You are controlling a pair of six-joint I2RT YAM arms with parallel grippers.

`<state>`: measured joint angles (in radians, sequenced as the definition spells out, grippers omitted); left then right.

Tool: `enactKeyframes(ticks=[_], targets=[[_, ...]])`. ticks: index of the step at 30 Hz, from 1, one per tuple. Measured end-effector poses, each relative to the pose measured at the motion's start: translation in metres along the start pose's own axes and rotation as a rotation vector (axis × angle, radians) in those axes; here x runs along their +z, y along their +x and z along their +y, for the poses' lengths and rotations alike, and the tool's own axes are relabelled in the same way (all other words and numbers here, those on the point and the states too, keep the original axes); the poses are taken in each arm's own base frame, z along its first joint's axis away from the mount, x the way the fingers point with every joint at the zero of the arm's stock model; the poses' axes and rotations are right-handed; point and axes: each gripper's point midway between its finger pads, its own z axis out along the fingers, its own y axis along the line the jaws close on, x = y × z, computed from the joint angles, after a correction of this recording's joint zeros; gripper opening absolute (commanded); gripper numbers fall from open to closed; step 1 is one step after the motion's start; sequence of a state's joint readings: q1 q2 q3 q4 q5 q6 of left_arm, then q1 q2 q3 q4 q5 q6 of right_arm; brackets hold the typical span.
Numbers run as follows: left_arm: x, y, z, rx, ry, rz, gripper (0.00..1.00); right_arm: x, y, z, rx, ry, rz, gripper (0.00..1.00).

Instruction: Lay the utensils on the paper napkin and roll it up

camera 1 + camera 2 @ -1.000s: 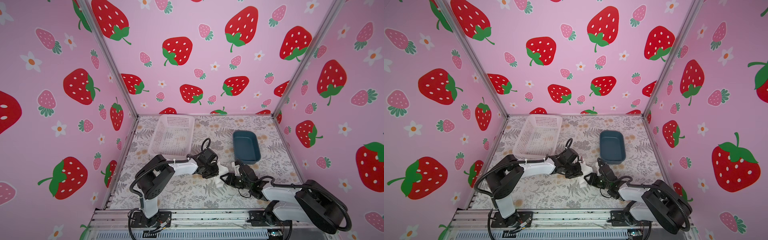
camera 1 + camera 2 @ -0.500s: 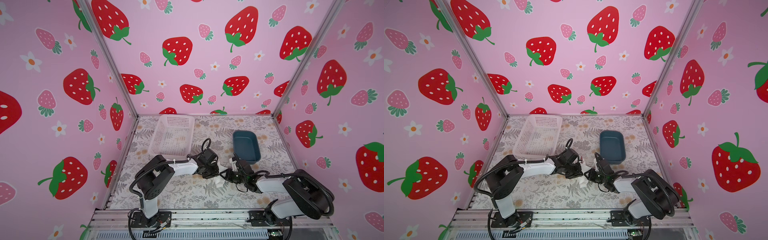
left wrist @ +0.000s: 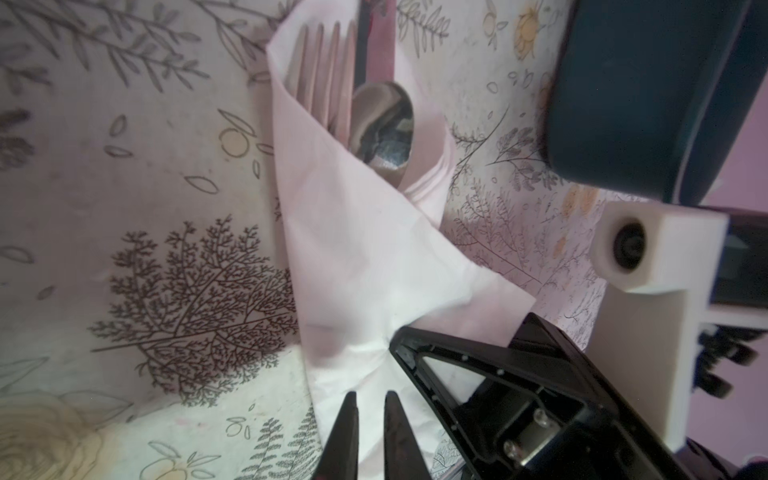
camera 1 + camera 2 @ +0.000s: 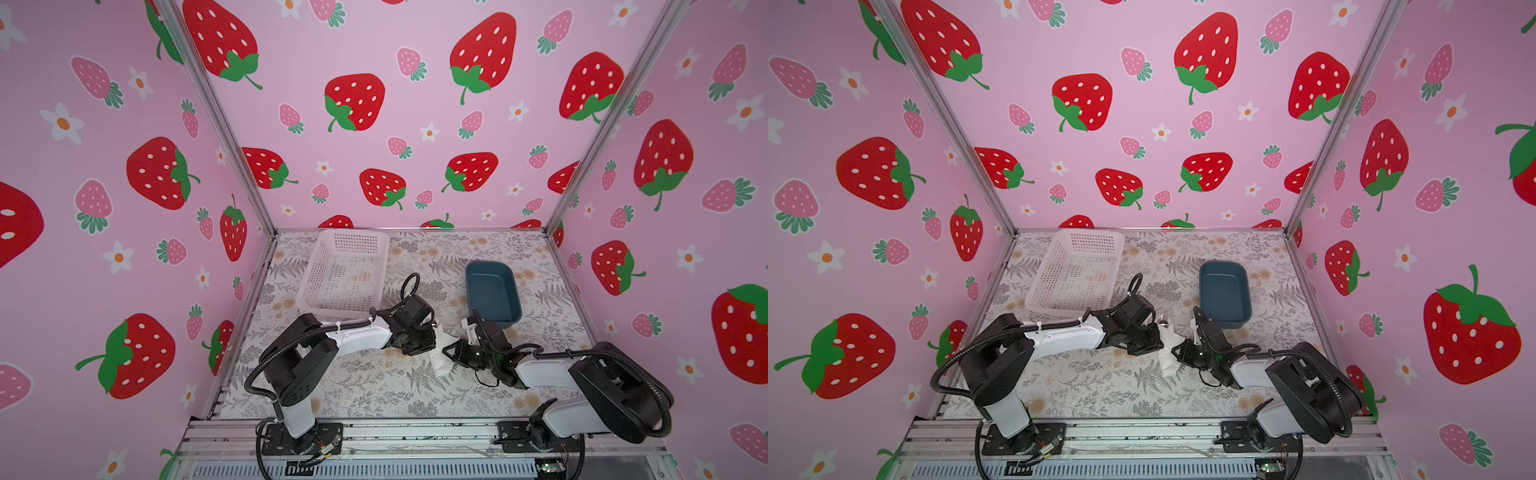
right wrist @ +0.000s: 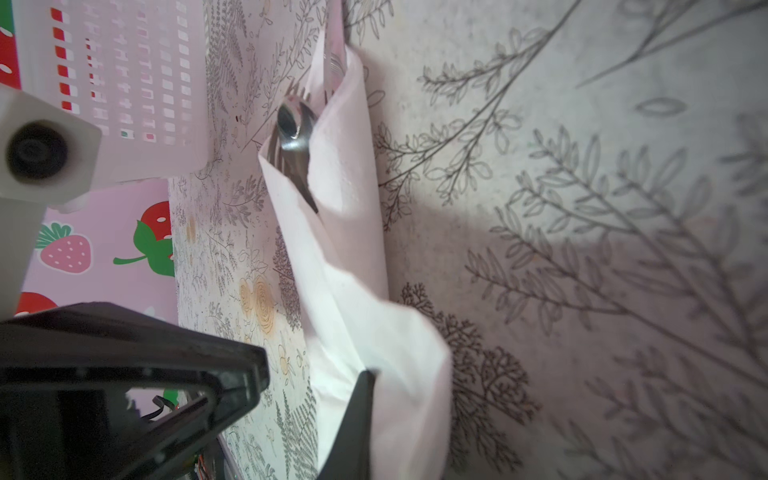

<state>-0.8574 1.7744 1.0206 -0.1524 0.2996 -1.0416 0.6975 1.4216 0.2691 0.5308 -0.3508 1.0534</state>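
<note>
Right fingers [image 5: 357,428] are clamped tight on the near end of the napkin [image 3: 353,257]. The soft white paper bunches and creases around the black tip, and a flap folds over it. The left fingers [image 3: 348,440] are pointy black wedges, almost together with only a thin slit between them. Their tips aim at that same end of the paper from the opposite side. Honestly can't tell if they've caught any paper or are just over it.

The napkin lies on the tabletop [image 4: 374,399] in the middle, between the two arms. It's wrapped into a loose, lopsided bundle rather than a neat tube, with one flap folded diagonally across and the far end left open like a pocket. The fork [image 3: 328,112] pokes out of that pocket, four slim tines lying flat against the paper. Right beside it is the spoon [image 3: 382,120], its shiny oval bowl mirroring the room. Both handles are hidden inside the wrap.

The tabletop has a pale matte print of grey ferns and yellowish flowers. Farther back on the right sits a smooth dark blue dish [image 4: 496,318], rectangular with rounded corners. On the left is a white plastic basket [image 4: 357,243] with perforated grid walls. Neither touches the napkin.
</note>
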Motion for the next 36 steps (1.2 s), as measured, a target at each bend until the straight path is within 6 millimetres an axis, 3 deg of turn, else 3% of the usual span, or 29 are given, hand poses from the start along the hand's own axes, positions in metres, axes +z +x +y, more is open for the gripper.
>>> enactKeyframes(ticks=[10,26,36], targets=[[0.015,0.003,0.011,-0.01,-0.026,0.026,0.14,0.0,0.001,0.001,0.0,-0.005,0.004,0.13],[0.019,0.006,0.011,-0.009,-0.025,0.039,0.12,0.002,0.002,0.012,-0.017,-0.063,0.026,0.33],[0.019,0.006,0.009,-0.006,-0.022,0.039,0.12,0.01,-0.001,0.017,-0.029,-0.088,0.032,0.31]])
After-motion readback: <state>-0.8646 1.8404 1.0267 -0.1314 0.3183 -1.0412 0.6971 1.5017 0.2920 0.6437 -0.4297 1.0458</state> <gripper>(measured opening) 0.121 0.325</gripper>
